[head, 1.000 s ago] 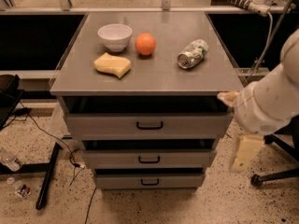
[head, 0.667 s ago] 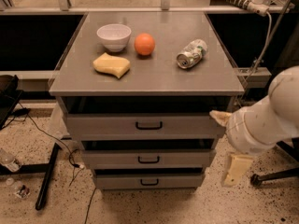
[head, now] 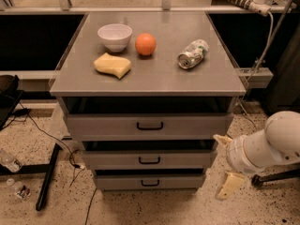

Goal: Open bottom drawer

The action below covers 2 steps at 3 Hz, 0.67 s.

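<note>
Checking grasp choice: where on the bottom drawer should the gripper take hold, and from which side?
The small black bar handle centred on the front of the bottom drawer, approached straight from the front: it runs horizontally and stands off the face. The gripper hangs right of the cabinet.

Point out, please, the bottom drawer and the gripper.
bottom drawer (head: pixel 119 182): camera view, left part of its front.
gripper (head: pixel 219 167): camera view, midway between fingertips, just beside the bottom drawer.

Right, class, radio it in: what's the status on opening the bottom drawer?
Gripper low, right of the cabinet, off the handle. Bottom drawer untouched. Nothing in front of it.
</note>
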Each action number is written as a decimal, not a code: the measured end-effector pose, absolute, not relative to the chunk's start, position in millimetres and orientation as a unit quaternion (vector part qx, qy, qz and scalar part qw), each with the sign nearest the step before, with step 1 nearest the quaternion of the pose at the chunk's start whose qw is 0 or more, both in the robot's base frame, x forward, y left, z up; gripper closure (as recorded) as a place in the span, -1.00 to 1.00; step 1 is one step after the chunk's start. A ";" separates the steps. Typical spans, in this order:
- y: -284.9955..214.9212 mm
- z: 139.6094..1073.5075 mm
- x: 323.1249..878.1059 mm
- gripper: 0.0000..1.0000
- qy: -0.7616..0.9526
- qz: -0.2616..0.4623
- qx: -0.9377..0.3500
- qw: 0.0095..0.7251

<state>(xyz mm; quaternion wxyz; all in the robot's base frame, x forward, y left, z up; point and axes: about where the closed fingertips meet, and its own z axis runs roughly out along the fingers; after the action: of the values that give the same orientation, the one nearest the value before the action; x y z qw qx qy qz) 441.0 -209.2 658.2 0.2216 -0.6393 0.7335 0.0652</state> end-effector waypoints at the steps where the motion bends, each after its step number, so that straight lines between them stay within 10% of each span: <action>1: -209.1 657.9 440.9 -1.00 0.733 0.065 -0.639 0.222; 2: -203.6 637.4 437.8 -1.00 0.729 0.078 -0.643 0.222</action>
<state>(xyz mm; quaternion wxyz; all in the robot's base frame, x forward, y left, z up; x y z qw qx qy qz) 437.8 -203.6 637.4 0.2225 -0.6427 0.7290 0.0775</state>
